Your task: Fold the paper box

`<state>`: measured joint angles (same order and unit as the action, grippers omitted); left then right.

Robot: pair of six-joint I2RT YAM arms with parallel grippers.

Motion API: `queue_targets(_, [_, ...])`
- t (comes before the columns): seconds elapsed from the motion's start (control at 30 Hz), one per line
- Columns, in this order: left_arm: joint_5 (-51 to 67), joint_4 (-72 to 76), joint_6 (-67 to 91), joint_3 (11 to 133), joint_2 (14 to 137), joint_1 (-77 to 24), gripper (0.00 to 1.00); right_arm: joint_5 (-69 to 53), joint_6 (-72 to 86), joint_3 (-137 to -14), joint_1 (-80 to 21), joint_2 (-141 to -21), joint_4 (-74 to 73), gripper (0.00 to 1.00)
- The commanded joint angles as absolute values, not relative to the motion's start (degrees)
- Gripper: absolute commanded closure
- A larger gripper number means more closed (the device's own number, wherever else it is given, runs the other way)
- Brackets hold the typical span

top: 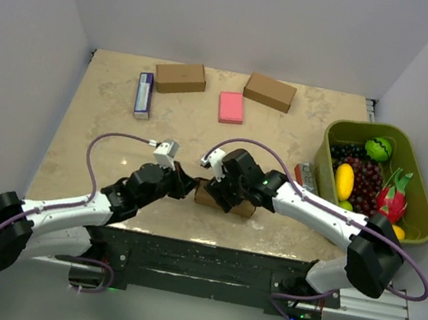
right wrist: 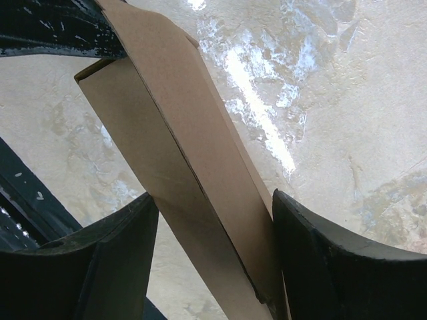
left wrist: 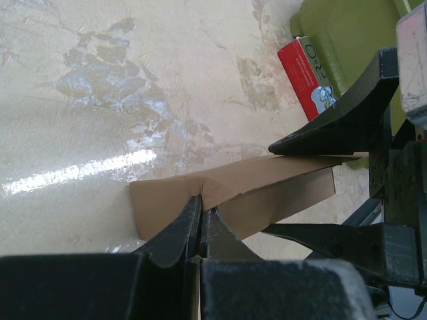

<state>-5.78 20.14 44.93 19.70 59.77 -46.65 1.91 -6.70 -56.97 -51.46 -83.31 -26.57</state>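
The paper box (top: 227, 202) is a slim brown cardboard box near the table's front edge, between the two arms. My left gripper (top: 191, 186) comes in from the left. In the left wrist view its fingers (left wrist: 183, 230) are pressed together on a creased corner of the paper box (left wrist: 267, 193). My right gripper (top: 221, 188) straddles the box from the right. In the right wrist view the paper box (right wrist: 200, 180) runs diagonally between the fingers (right wrist: 313, 260), and both touch its sides. The right gripper's fingers also show above and below the box in the left wrist view.
Two ready-made brown boxes (top: 180, 77) (top: 269, 92) and a pink pad (top: 231, 107) lie at the back. A blue-and-white carton (top: 144, 95) is at the back left. A green bin (top: 328, 147) of fruit stands on the right, with a red packet (top: 304, 174) beside it.
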Motion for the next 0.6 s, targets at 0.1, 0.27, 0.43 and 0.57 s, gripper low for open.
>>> queue_targets(0.1, [-0.3, 12.8, 47.9, 19.0, 57.7, -48.3, 1.0, 5.8, -4.8, -56.8, -50.4, -85.1, -22.7, 0.47])
queue_targets(0.27, [-1.1, 10.5, 47.3, 20.2, 56.3, -48.3, 1.0, 6.0, -4.8, -56.7, -50.4, -85.4, -22.8, 0.49])
queue_targets(0.43, [-2.1, 9.0, 46.7, 21.9, 54.8, -48.3, 1.0, 5.8, -4.8, -56.7, -50.4, -85.7, -22.9, 0.49])
queue_targets(0.57, [-2.1, 8.6, 46.1, 23.6, 54.8, -48.3, 1.0, 5.6, -4.8, -56.7, -50.4, -85.8, -22.9, 0.5])
